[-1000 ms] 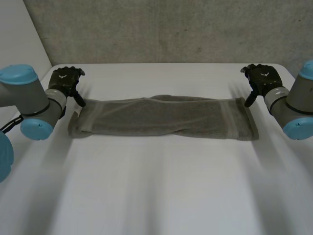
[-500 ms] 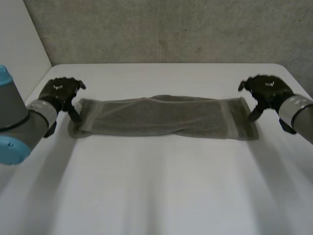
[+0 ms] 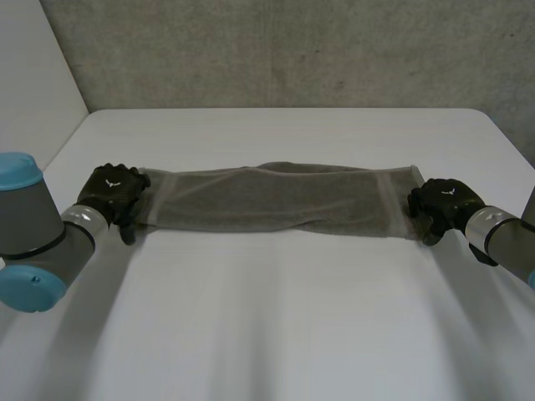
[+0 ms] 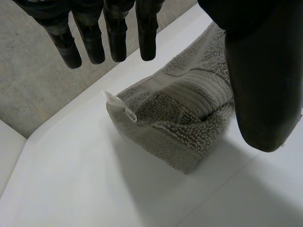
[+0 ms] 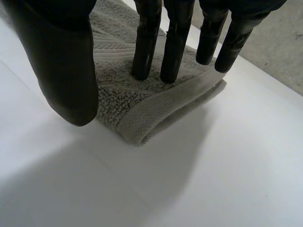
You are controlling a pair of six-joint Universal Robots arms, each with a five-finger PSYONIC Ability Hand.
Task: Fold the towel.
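Grey concrete wall (image 3: pixel 276 50) backs white table (image 3: pixel 267 317) holding towel (image 3: pixel 276 196).

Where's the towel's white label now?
In the left wrist view, the white label sticks out of an end corner of the towel, near the fingertips of the left hand, on the left of the table.

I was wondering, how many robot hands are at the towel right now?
2. The left robot hand is at the towel's left end; the right robot hand is at its right end, touching it.
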